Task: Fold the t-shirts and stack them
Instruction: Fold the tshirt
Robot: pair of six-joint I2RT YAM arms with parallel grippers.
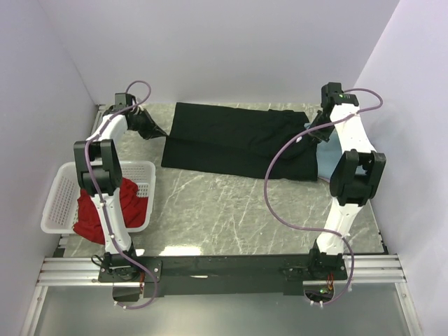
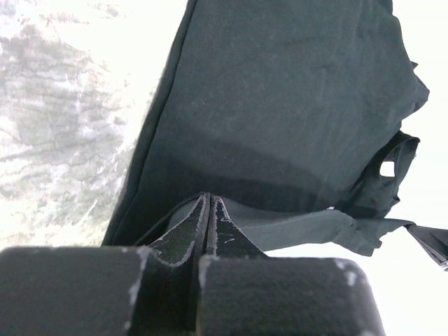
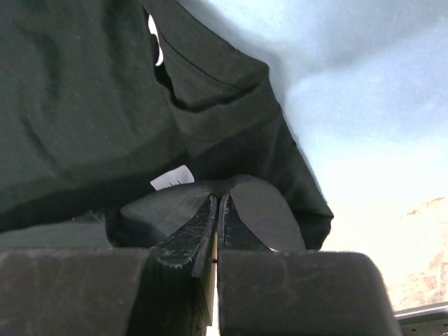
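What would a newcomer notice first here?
The big black t-shirt spread across the far half of the table, with the left tool and right tool each shut on one end of it. Then the red t-shirt heaped in the white basket at the left edge, and a dusty-blue t-shirt peeking from under the black one's right end.

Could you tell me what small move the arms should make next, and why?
Probably open both grippers to let go of the held ends: the left gripper and right gripper are each shut on an end of the black shirt, which lies spread out.
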